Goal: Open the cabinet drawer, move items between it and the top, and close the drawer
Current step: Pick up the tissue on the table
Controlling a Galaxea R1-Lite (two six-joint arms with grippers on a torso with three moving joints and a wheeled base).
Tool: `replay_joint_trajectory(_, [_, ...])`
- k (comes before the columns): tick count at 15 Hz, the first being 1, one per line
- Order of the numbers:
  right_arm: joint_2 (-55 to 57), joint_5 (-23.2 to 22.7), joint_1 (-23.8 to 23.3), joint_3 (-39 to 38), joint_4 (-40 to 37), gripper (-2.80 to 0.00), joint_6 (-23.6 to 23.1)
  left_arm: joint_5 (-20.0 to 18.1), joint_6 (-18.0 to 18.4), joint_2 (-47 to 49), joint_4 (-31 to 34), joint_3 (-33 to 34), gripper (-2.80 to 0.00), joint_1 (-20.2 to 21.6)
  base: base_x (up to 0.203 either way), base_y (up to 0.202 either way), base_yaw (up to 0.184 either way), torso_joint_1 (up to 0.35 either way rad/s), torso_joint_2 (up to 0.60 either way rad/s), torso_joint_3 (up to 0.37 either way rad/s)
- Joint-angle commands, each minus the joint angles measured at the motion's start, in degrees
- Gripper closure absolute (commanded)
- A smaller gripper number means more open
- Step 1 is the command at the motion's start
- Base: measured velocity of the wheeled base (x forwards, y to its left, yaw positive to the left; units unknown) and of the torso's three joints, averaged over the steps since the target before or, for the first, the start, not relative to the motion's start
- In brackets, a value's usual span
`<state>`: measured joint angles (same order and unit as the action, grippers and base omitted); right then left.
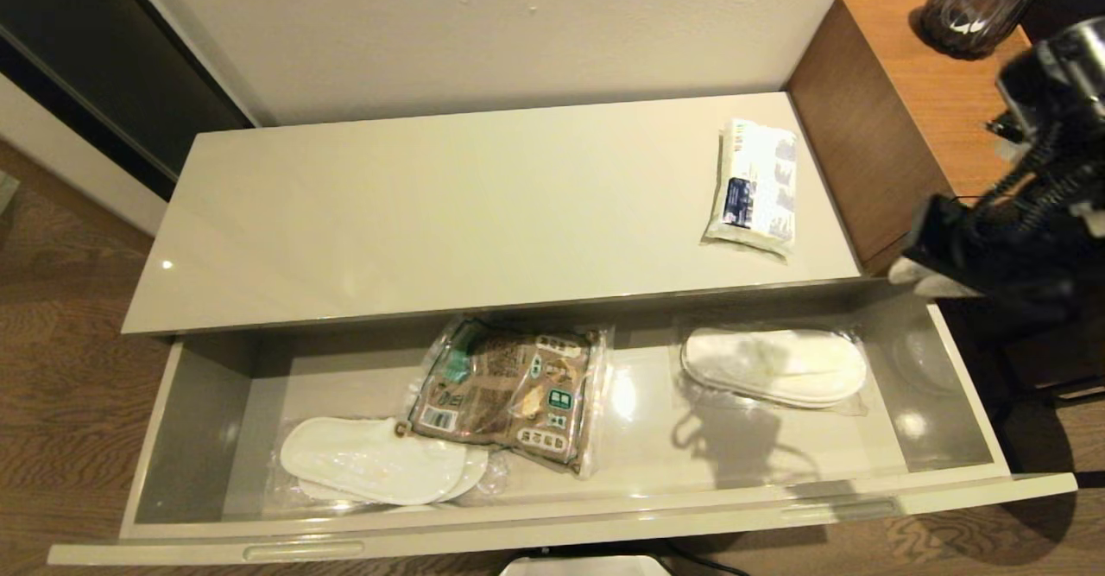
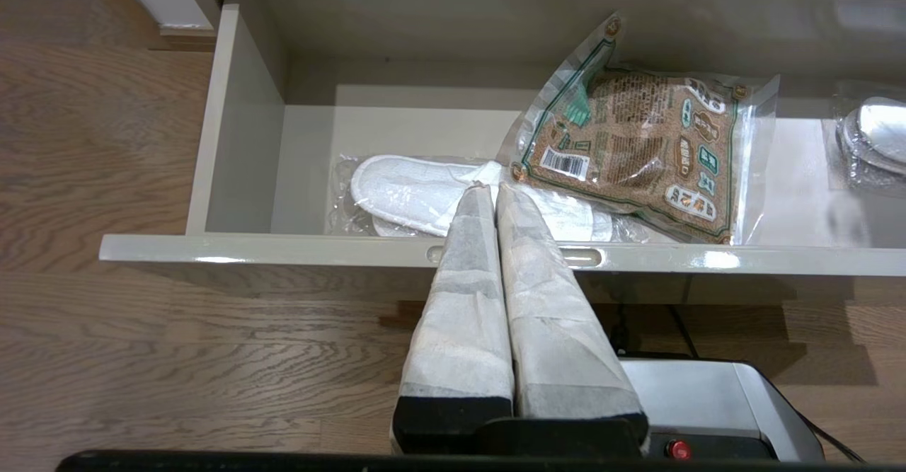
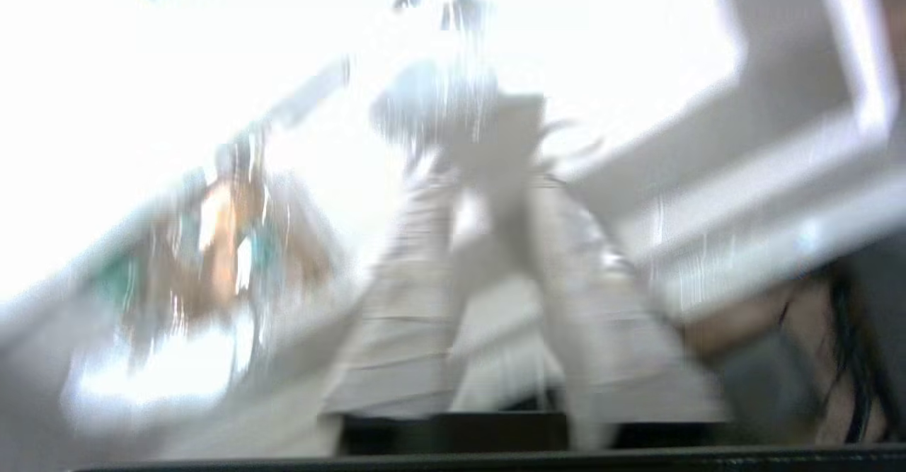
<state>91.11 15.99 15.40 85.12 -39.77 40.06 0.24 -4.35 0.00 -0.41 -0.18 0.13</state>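
Standing pulled out, the cabinet drawer [image 1: 561, 507] holds the snack bag [image 1: 509, 390] mid-floor between two wrapped slipper pairs [image 1: 375, 459], overlapping the left one. The tissue pack [image 1: 755, 187] lies near the top's [image 1: 432, 213] right edge. Left gripper [image 2: 488, 189] hangs before the drawer front, fingers together; right gripper [image 1: 919, 274] hovers over the drawer's right end, fingers apart.

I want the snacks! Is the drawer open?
Open. The cabinet drawer is pulled out, showing the snack bag and slippers inside.
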Motion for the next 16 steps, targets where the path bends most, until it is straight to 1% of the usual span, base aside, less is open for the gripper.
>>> replay_joint_trajectory(1, [14.35, 5.4, -0.74, 11.57, -0.01, -2.8, -1.52, 0.02, -0.04, 0.0, -0.02, 0.01, 0.0, 0.04, 0.0, 0.0, 0.0, 0.0, 0.0, 0.0])
replay_joint_trajectory(3, [17.0, 7.31, -0.28, 15.13, 1.88, -2.8, -5.63, 0.02, -0.04, 0.0, -0.02, 0.01, 0.0, 0.04, 0.0, 0.0, 0.0, 0.0, 0.0, 0.0])
replay_joint_trajectory(6, [19.36, 7.23, 0.13, 17.97, 6.5, -2.8, -7.84, 0.02, -0.04, 0.0, -0.02, 0.01, 0.0, 0.04, 0.0, 0.0, 0.0, 0.0, 0.0, 0.0])
replay_joint_trajectory(10, [22.81, 6.85, 1.76, 25.42, 6.97, -2.8, -8.1, 0.02, -0.04, 0.0, -0.02, 0.01, 0.0, 0.02, 0.0, 0.0, 0.0, 0.0, 0.0, 0.0])
replay_joint_trajectory(13, [25.34, 6.08, 1.76, 25.7, 11.17, -2.8, -8.14, 0.02, -0.04, 0.0, -0.02, 0.01, 0.0, 0.04, 0.0, 0.0, 0.0, 0.0, 0.0, 0.0])
replay_joint_trajectory(16, [29.15, 5.85, 0.55, 25.88, 15.17, -2.8, -8.16, 0.02, -0.04, 0.0, -0.02, 0.01, 0.0, 0.04, 0.0, 0.0, 0.0, 0.0, 0.0, 0.0])
